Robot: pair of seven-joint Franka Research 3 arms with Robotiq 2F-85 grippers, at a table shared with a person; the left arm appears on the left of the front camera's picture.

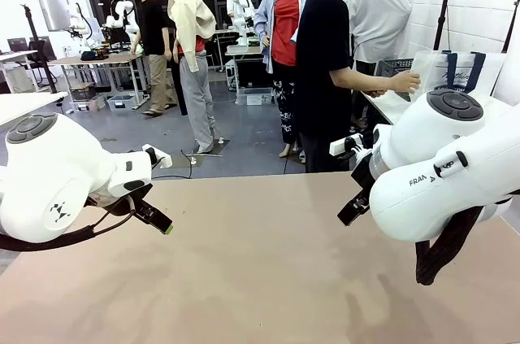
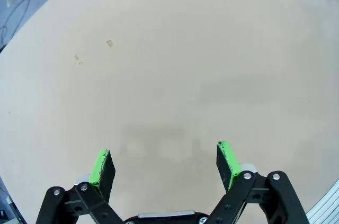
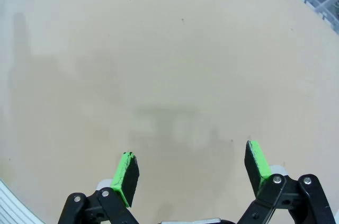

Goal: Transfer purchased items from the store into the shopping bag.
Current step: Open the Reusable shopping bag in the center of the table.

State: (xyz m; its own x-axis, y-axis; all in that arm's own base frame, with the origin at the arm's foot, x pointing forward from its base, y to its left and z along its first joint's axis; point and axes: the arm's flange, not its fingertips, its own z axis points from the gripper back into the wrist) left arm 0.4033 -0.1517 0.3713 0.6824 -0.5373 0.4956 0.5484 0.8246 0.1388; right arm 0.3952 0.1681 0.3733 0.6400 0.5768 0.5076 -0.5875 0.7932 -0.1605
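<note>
Claws first: the left gripper (image 2: 167, 163) and right gripper (image 3: 190, 173) are both seen spread wide and released over the beige table (image 1: 260, 279), while the shopping bag (image 1: 455, 71) is parked far right beside the dark basket (image 1: 398, 66), with a person's hand (image 1: 404, 81) right at its edge.
</note>
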